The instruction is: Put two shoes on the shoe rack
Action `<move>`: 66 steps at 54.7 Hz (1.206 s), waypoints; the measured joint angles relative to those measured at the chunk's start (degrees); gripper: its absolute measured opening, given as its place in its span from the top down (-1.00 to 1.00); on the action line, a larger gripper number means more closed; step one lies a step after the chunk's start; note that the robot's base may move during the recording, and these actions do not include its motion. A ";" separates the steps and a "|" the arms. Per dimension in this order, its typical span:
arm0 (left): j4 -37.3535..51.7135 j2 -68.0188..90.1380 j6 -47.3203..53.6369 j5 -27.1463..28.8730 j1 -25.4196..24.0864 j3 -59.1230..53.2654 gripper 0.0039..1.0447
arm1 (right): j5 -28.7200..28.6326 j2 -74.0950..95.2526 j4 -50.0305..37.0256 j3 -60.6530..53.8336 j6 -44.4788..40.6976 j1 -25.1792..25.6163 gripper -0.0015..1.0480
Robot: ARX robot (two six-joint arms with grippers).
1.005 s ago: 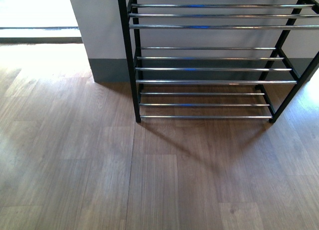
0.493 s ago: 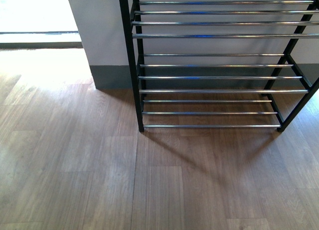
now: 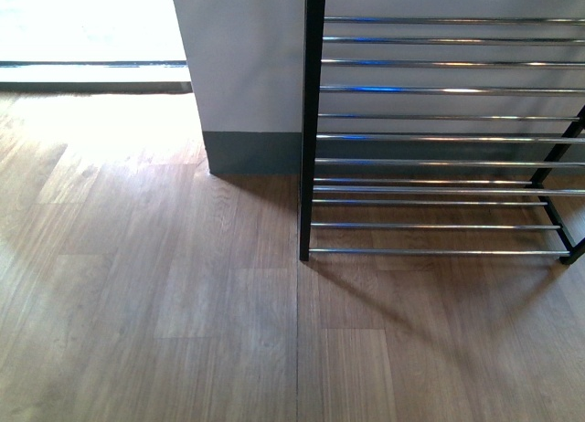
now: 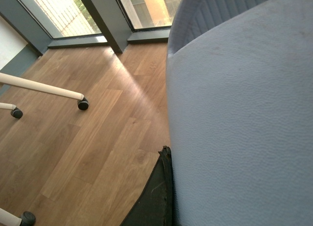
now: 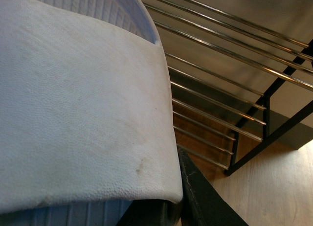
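Note:
The shoe rack [image 3: 439, 139], a black frame with chrome rods, stands against the wall at the right of the front view; no arm or shoe shows there. In the left wrist view a light grey shoe [image 4: 239, 118] fills about the right half of the frame, and one dark finger [image 4: 156, 196] of my left gripper presses against its side. In the right wrist view the other grey shoe [image 5: 78, 103] fills about the left half of the frame, held by my right gripper, whose dark finger [image 5: 200, 196] lies beside it. The rack's rods [image 5: 220, 103] lie close beyond this shoe.
Wood floor [image 3: 183, 303] spreads before the rack. A white wall with a grey skirting [image 3: 247, 152] stands left of the rack. In the left wrist view, white chair legs with castors [image 4: 82, 103] and a window frame [image 4: 105, 20] show.
In the front view the rack has shifted to the right and slightly down, and the wall corner has moved right too. The camera's view has turned left.

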State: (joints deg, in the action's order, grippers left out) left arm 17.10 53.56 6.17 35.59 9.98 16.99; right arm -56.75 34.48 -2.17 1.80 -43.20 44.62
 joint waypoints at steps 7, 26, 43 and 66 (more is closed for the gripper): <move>0.00 0.00 0.02 -0.04 0.00 -0.02 0.97 | 0.13 0.00 0.00 -0.04 0.02 0.00 0.97; 0.00 0.00 0.02 -0.09 0.02 0.00 0.97 | 0.13 0.00 0.00 -0.04 0.09 0.00 0.97; 0.00 0.00 0.02 -0.02 0.02 0.00 0.97 | 0.11 0.00 0.00 -0.04 0.09 0.00 0.97; 0.00 -0.11 0.02 -0.02 0.04 0.00 0.97 | 0.11 0.00 0.00 -0.04 0.09 0.00 0.97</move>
State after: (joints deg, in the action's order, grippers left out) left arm 17.10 53.45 6.20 35.57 10.02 16.99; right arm -56.64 34.48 -2.17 1.76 -43.11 44.62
